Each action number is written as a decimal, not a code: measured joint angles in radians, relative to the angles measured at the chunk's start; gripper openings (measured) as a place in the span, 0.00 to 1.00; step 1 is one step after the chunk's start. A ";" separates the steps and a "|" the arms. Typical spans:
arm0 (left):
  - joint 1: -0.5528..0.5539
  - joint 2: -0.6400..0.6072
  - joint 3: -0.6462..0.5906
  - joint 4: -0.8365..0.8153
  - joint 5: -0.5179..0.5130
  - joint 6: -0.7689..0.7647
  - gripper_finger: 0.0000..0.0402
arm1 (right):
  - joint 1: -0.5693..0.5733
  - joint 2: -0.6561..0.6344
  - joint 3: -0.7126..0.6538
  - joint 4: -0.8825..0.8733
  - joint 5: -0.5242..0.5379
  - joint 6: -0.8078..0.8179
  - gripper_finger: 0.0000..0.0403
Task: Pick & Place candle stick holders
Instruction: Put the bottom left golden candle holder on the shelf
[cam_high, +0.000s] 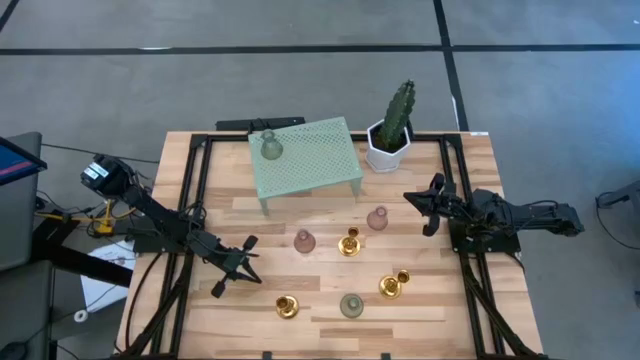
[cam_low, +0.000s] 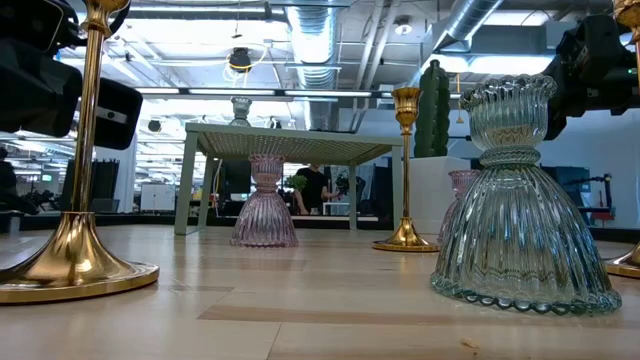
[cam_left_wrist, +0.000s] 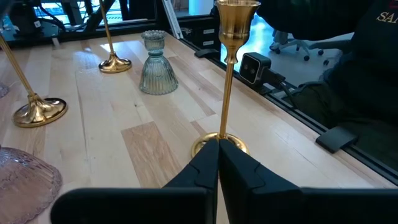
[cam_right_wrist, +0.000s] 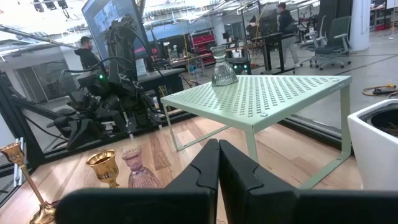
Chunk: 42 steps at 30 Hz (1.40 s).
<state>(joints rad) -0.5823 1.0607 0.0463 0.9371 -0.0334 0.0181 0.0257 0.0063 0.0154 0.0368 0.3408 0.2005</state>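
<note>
Several candle stick holders stand upright on their round bases on the wooden table: gold ones (cam_high: 287, 306) (cam_high: 349, 243) (cam_high: 394, 285), pink ones (cam_high: 305, 241) (cam_high: 377, 219) and a grey-green one (cam_high: 351, 305). Another grey-green holder (cam_high: 268, 146) stands on the green perforated shelf (cam_high: 310, 160). My left gripper (cam_high: 245, 272) is shut and held level at the near left, pointing at the near gold holder (cam_left_wrist: 227, 81), whose base (cam_left_wrist: 236, 144) shows just past the fingertips (cam_left_wrist: 218, 163); the high view shows a gap between them. My right gripper (cam_high: 428, 205) waits shut at the table's right side.
A white hexagonal pot with a cactus (cam_high: 388, 140) stands at the far right, beside the shelf. The shelf stands on thin legs (cam_low: 185, 190) with open room beneath it. Black frame rails (cam_high: 190, 200) run along both table sides. People show in the room beyond the table.
</note>
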 joint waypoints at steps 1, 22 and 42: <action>0.000 0.000 0.000 0.002 0.000 0.000 0.03 | 0.000 0.000 0.000 0.000 0.000 0.000 0.00; 0.000 0.000 0.000 0.014 0.000 0.000 0.03 | 0.000 0.000 0.000 -0.001 0.000 0.001 0.00; 0.000 0.132 0.029 -0.036 -0.243 -0.075 0.04 | 0.000 0.000 0.000 -0.001 -0.001 0.000 0.00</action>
<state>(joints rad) -0.5819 1.1927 0.0752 0.9013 -0.2768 -0.0568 0.0257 0.0063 0.0154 0.0360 0.3397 0.2008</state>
